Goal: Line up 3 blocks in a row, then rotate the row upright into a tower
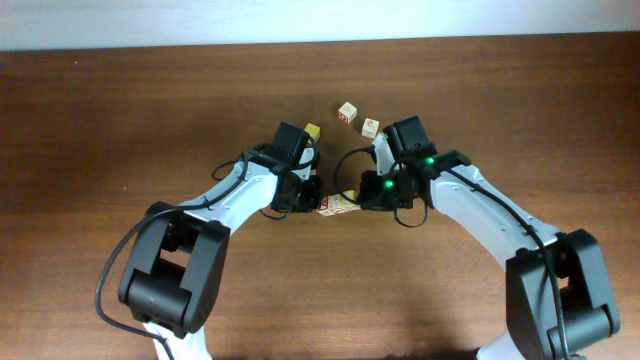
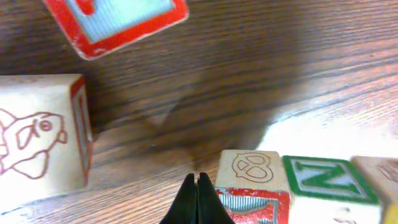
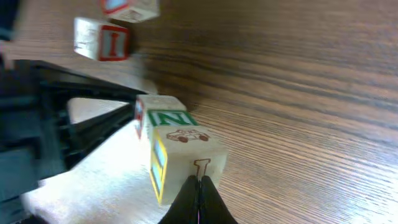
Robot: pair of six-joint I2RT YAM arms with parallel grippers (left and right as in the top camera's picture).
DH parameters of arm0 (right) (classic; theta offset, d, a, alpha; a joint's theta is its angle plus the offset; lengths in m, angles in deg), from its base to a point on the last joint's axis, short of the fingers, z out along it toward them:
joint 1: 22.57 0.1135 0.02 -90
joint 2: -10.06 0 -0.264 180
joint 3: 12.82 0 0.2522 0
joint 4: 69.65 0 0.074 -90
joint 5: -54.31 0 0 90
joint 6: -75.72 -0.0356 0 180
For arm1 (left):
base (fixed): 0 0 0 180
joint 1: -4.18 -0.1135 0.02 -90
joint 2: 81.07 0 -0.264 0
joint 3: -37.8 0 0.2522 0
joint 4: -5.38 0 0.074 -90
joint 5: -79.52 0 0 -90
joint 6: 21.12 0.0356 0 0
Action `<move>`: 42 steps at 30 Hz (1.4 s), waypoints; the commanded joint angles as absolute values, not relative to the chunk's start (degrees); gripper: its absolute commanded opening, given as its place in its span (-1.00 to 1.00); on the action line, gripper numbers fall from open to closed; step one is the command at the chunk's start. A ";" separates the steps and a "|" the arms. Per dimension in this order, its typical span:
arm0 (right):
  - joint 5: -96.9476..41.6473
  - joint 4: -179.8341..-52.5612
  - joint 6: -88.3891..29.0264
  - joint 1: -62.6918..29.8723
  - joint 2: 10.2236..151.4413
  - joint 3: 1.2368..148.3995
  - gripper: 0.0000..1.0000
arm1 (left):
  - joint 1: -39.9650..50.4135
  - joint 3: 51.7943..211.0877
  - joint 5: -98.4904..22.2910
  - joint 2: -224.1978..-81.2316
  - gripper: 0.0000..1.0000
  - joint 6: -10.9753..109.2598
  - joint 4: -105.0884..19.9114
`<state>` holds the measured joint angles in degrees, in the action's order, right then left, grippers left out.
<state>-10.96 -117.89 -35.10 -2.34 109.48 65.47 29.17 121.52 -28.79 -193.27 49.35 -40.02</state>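
left hand (image 2: 197, 190), right hand (image 3: 199, 190) (both closed, empty) beside block row (image 1: 337, 205); stray cubes (image 1: 347, 112) beyond

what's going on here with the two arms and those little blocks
Both robot arms meet at mid-table over a short row of small wooden picture cubes. The left end effector is shut, its tip beside the red-faced end cube. The right end effector is shut at the yellow-edged cube at the other end. Three loose wooden cubes lie apart behind.
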 commanded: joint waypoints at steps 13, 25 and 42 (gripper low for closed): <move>-9.41 -116.62 -37.24 1.79 108.82 67.18 -0.92 | 30.70 121.71 -35.35 -193.62 -1.00 49.63 -39.28; -9.37 -117.50 -37.07 1.79 108.34 71.42 -0.91 | 26.65 123.75 -34.65 -191.78 -1.00 53.39 -38.60; -41.74 -151.81 -29.29 1.68 77.52 92.51 0.75 | 20.51 127.22 -1.62 -142.21 0.98 57.22 -51.60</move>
